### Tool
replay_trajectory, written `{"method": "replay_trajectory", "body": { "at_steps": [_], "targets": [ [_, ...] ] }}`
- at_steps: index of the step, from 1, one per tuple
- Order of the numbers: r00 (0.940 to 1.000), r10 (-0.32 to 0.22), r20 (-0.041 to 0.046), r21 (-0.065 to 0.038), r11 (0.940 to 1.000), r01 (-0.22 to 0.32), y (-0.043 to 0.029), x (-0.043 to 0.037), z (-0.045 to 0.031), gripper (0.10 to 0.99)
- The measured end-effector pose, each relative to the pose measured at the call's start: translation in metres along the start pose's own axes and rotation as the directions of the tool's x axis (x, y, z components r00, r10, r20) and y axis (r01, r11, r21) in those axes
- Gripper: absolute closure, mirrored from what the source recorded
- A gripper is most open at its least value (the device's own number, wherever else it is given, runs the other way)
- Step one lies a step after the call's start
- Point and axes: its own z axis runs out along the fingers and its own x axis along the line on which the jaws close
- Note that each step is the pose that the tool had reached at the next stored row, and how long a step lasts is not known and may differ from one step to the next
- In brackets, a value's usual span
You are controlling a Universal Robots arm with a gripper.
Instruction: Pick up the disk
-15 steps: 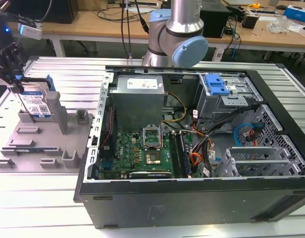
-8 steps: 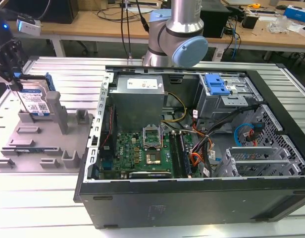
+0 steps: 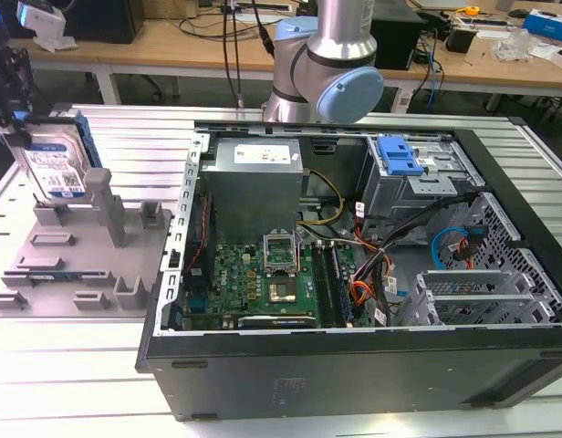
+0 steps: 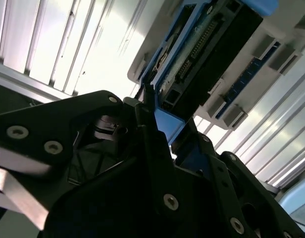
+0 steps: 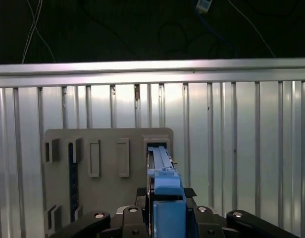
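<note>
The hand [image 3: 12, 109] grips the disk [image 3: 55, 162] on edge, long axis upright, directly above the grey tray [image 3: 71, 265] at the exterior view's left.

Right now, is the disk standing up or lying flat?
Standing up. The disk is on edge, its label facing sideways, above the grey fixture tray, with the hand closed on its blue rail.
</note>
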Motion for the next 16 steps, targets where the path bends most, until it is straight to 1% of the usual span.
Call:
{"method": "replay_trajectory", "body": {
  "at_steps": [2, 3, 4, 5, 6, 8, 9, 11, 12, 13, 14, 16],
  "targets": [
    [1.0000, 0.000, -0.0001, 0.000, 1.0000, 0.000, -0.0002, 0.0000, -0.0123, 0.718],
    [1.0000, 0.000, -0.0001, 0.000, 1.0000, 0.000, -0.0002, 0.0001, -0.0168, 0.718],
    [1.0000, 0.000, 0.0000, 0.000, 1.0000, 0.000, -0.0004, 0.0001, -0.0245, 0.718],
    [1.0000, 0.000, 0.0000, 0.000, 1.0000, 0.000, -0.0005, 0.0001, -0.0355, 0.718],
    [1.0000, 0.000, 0.0000, 0.000, 1.0000, 0.000, -0.0006, 0.0002, -0.0430, 0.718],
    [1.0000, 0.000, -0.0001, 0.000, 1.0000, 0.000, -0.0008, 0.0002, -0.0536, 0.718],
    [1.0000, 0.000, -0.0001, 0.000, 1.0000, 0.000, -0.0009, 0.0002, -0.0623, 0.718],
    [1.0000, 0.000, 0.0000, 0.000, 1.0000, 0.000, -0.0011, 0.0003, -0.0723, 0.718],
    [1.0000, 0.000, 0.0000, 0.000, 1.0000, 0.000, -0.0012, 0.0003, -0.0807, 0.718],
    [1.0000, 0.000, 0.0000, 0.000, 1.0000, 0.000, -0.0013, 0.0003, -0.0870, 0.718],
    [1.0000, -0.001, -0.0001, 0.000, 1.0000, 0.001, -0.0013, 0.0003, -0.0917, 0.718],
    [1.0000, -0.001, 0.0000, 0.000, 1.0000, 0.001, -0.0016, 0.0004, -0.1086, 0.718]
  ]
}}
